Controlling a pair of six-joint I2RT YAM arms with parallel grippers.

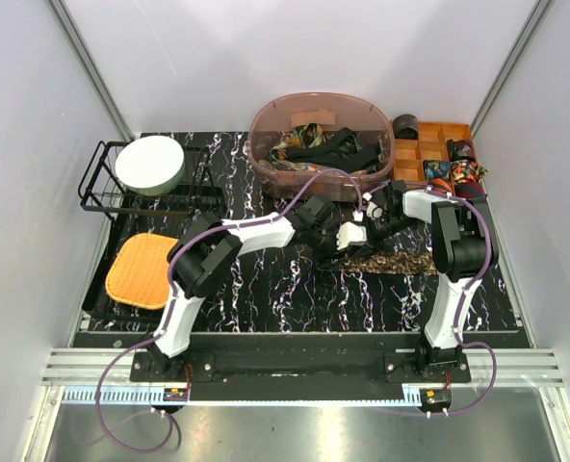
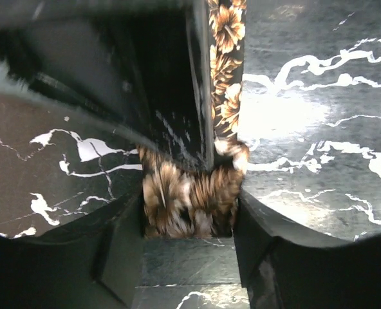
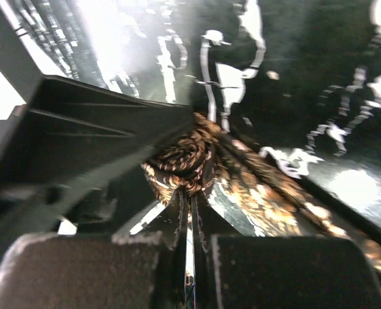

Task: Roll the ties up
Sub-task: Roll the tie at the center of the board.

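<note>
A brown floral tie (image 1: 398, 261) lies on the black marble table (image 1: 266, 289) right of centre. Both grippers meet over its left end. My left gripper (image 1: 348, 237) holds a bunched part of the tie (image 2: 189, 196) between its fingers (image 2: 274, 257), and the fabric touches both. The tie's strip (image 2: 226, 71) runs away from it along the table. My right gripper (image 1: 374, 219) is shut, fingers nearly touching, and pinches the rolled end of the tie (image 3: 185, 161). The loose tail (image 3: 274, 199) spreads to the right. More ties fill the bin behind.
A clear pinkish bin (image 1: 266, 120) of loose ties stands at the back centre. A wooden divided tray (image 1: 429, 144) with rolled ties is at the back right. A black wire rack (image 1: 97, 183) with a white bowl (image 1: 150, 164) and an orange mat (image 1: 145, 269) are on the left.
</note>
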